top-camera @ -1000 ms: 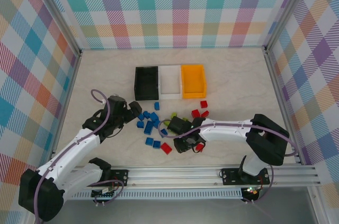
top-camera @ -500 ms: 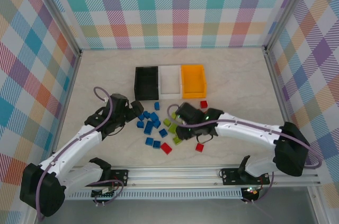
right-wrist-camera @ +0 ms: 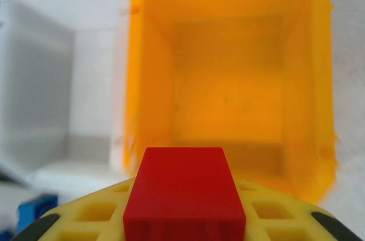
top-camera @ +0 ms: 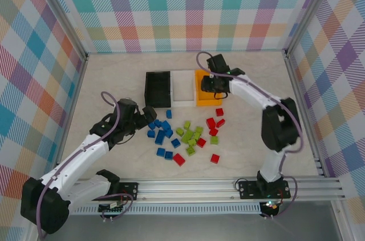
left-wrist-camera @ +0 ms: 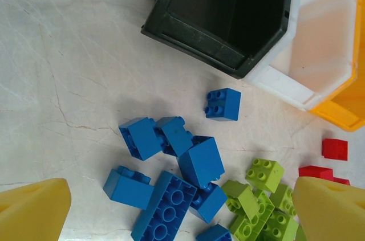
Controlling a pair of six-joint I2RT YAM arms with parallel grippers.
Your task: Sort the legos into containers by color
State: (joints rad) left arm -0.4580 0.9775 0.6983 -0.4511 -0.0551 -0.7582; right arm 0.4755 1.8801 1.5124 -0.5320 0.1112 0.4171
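The right gripper [top-camera: 212,87] is hovering over the orange bin [top-camera: 208,102] near the table's far edge, clamping a red lego [right-wrist-camera: 184,190]; the left gripper [top-camera: 147,114] is gaping wide above blue legos [left-wrist-camera: 199,161]

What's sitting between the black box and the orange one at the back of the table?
The white bin stands between the black bin and the orange bin, all three side by side in a row. The top view shows this.

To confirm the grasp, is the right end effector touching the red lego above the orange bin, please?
Touching: right wrist view shows the red lego clamped in the right end effector.
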